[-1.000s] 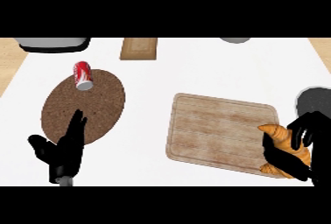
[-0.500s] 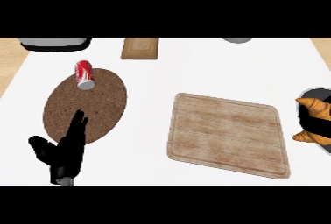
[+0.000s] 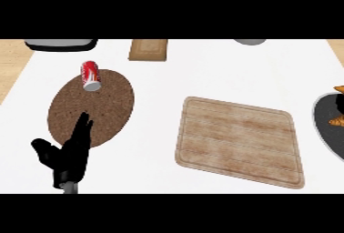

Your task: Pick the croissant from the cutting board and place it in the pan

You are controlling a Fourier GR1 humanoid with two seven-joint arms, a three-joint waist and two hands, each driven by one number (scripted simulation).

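While croissant (image 3: 337, 105) sits over pan (image 3: 324, 129) at right edge, I can't tell right hand's fingers. Cutting board (image 3: 238, 140) bare, centre. Left hand (image 3: 66, 154) released, resting lower left.

Centre-right: rectangular wooden cutting board (image 3: 238, 141), flat on white counter (image 3: 201, 73).
Far right edge: dark round pan (image 3: 327, 125), golden croissant (image 3: 335, 121) bits over it.
Left: brown oval cork mat (image 3: 94, 107); red soda can (image 3: 91, 75) lying on its far end.
Lower left: black left hand (image 3: 67, 152), fingers straight, overlapping mat's near edge.

red can (image 3: 91, 76), round brown mat (image 3: 91, 109)
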